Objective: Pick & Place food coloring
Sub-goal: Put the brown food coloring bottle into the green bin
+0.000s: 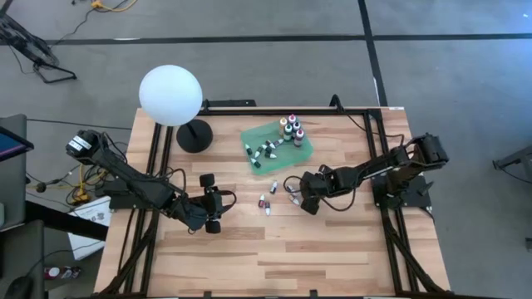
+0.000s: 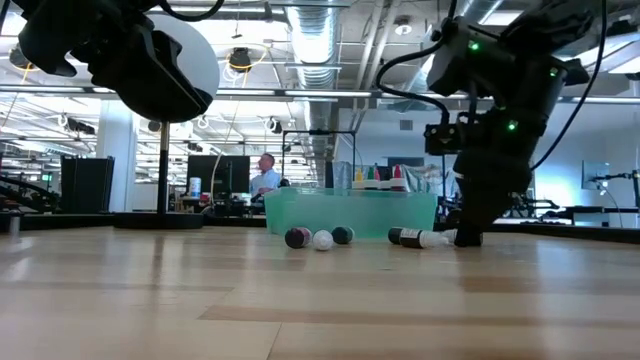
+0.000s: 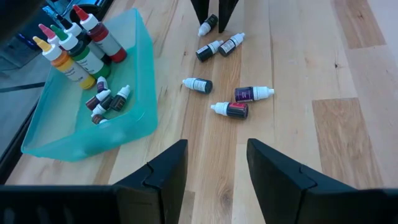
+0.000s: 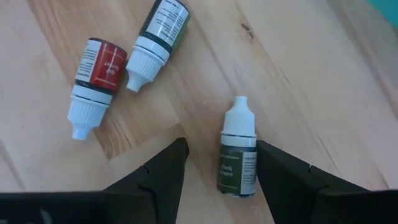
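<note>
Here right claw (image 4: 217,163) straddles a dropper (image 4: 238,149) (jaws apart) beside tray (image 1: 304,149).

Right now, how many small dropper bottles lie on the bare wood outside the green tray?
6. Mid-table: a dark one, a purple-labelled one, a red-labelled one. Nearer the right hand: a side-by-side pair, plus one between its fingers. None seems hidden.

Floor (image 1: 274,50): grey, dark seams crossing at 1 o'clock. Tabletop (image 1: 274,257): pale wood planks, black frame. White globe lamp (image 1: 170,95) on black base, at 10 o'clock. Ceiling (image 2: 330,40): exposed ducts, pipes, pendant lights. Seated person (image 2: 265,175) beyond table, among monitors.
</note>
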